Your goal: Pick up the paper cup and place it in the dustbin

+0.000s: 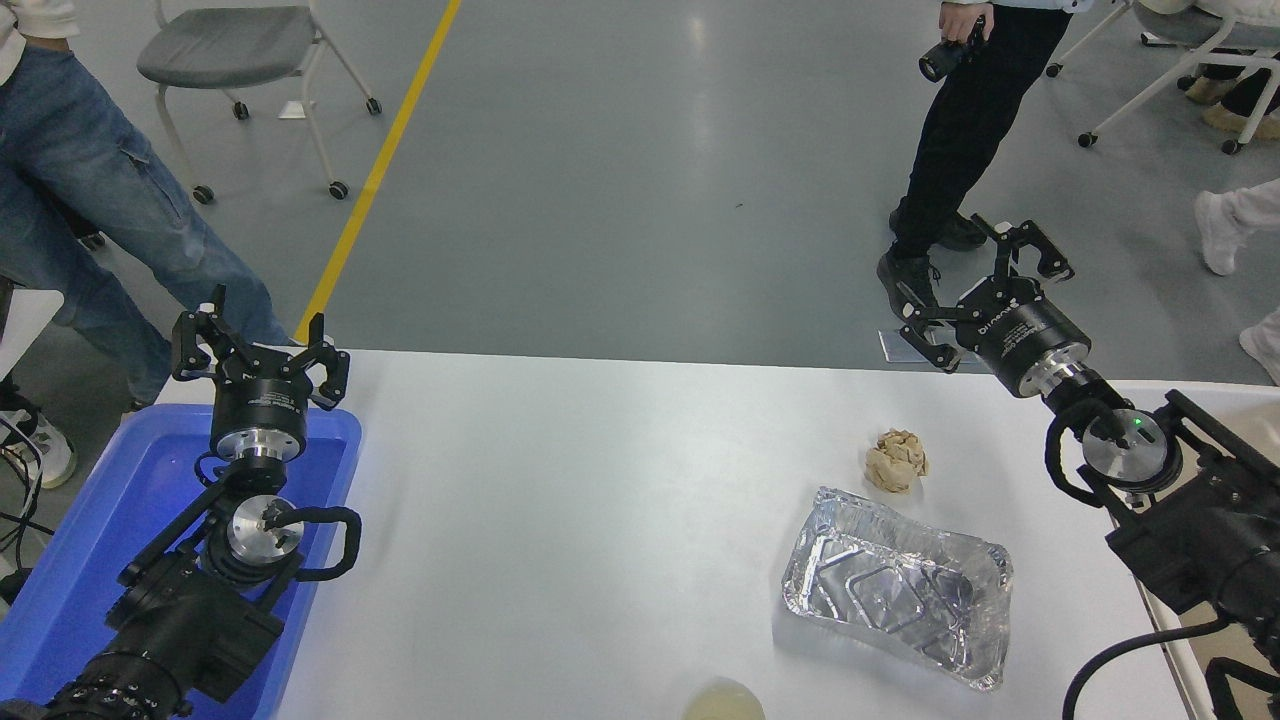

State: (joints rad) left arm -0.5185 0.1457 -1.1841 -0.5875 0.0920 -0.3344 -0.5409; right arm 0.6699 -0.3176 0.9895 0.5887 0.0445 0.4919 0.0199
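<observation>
Your right gripper (985, 285) hangs past the tabletop's far edge, jaws wide and empty; bring it back over the cup (724, 700), descend straight.

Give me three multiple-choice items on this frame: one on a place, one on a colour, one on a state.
1. Where is the paper cup?
A. at the table's near edge
B. inside the foil tray
C. in the blue tray

2. What colour is the tray under the left gripper?
A. red
B. blue
C. green

3. How is the right gripper?
A. shut on the paper ball
B. shut on the cup
C. open, holding nothing

Key: 1 A, only its rim shows at the picture's bottom. 2 B, clearly blue. 3 C, fingers spread beyond the table's far edge.
</observation>
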